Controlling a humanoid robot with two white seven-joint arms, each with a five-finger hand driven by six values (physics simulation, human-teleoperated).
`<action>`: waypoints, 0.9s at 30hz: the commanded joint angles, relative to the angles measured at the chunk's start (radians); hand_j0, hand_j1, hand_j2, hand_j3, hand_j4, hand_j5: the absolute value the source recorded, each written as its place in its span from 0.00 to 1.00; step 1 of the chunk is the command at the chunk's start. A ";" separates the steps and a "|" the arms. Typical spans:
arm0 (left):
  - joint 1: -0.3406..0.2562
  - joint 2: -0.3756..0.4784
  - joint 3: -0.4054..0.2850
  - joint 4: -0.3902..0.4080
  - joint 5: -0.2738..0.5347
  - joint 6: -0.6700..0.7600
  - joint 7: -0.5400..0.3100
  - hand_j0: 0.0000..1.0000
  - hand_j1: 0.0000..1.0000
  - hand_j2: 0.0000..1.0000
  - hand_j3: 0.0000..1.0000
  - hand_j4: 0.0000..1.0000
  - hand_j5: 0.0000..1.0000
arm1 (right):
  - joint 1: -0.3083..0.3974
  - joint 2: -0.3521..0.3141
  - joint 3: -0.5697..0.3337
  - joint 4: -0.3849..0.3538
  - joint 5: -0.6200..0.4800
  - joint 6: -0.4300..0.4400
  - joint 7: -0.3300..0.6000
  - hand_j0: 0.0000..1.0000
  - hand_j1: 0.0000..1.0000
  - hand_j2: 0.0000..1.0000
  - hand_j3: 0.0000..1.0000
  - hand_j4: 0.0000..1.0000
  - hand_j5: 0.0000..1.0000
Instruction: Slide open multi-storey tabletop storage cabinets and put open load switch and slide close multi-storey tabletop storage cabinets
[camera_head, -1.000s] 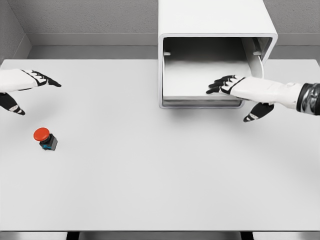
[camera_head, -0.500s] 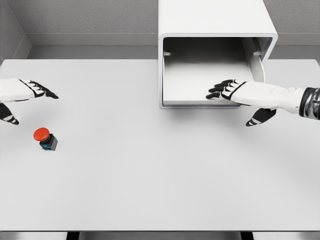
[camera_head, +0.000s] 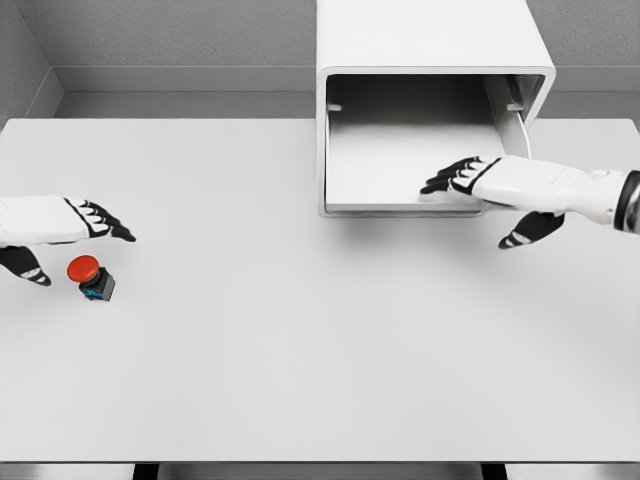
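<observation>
- One load switch — red-capped — sits near the desk's left edge.
- Left hand hovers just above it, fingers spread, holding nothing.
- Right hand rests at the open drawer's front lip — fingers extended, thumb apart.

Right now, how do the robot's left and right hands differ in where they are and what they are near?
The left hand hovers at the table's left edge, just above the red-capped switch; the right hand reaches over the front lip of the open cabinet drawer. The left hand's fingers point right, the right hand's point left. Both are spread and hold nothing.
</observation>
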 joint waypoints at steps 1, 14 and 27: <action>0.000 0.001 -0.004 -0.010 0.002 0.003 0.000 1.00 1.00 1.00 1.00 1.00 1.00 | 0.000 0.005 -0.017 -0.002 -0.005 0.000 0.000 1.00 1.00 1.00 1.00 1.00 1.00; 0.017 -0.036 -0.011 0.018 -0.083 0.003 0.000 0.93 0.93 0.93 0.93 0.93 0.93 | 0.072 -0.058 -0.156 -0.035 -0.071 -0.274 0.000 1.00 1.00 1.00 1.00 1.00 1.00; 0.017 -0.036 -0.020 0.015 -0.095 0.003 0.000 0.81 0.81 0.81 0.81 0.81 0.81 | 0.532 -0.166 -0.635 -0.036 -0.143 -0.274 0.000 1.00 1.00 1.00 1.00 1.00 1.00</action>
